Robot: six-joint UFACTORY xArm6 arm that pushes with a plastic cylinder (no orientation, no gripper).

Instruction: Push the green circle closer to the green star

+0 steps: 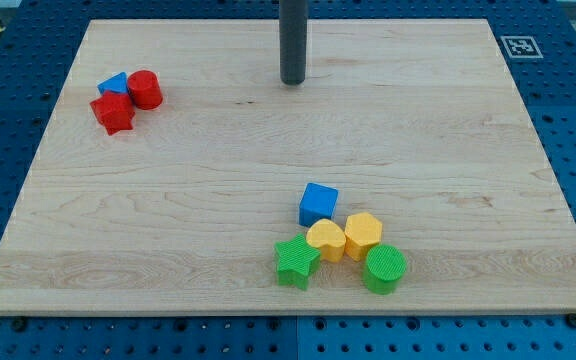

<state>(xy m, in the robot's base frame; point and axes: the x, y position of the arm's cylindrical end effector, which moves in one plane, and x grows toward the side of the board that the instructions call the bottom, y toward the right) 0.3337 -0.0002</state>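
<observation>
The green circle (385, 268) lies near the view's bottom, right of centre. The green star (296, 261) lies to its left. A yellow heart (326, 240) and a yellow hexagon (363, 234) sit between and just above them, touching both. A blue cube (318, 204) sits above the yellow heart. My tip (292, 81) rests on the board near the view's top centre, far above this cluster and touching no block.
A red cylinder (145, 89), a red star-like block (113, 113) and a blue block (114, 84) cluster at the upper left. The wooden board (168, 220) lies on a blue pegboard table. A fiducial tag (520, 46) sits at the board's top right corner.
</observation>
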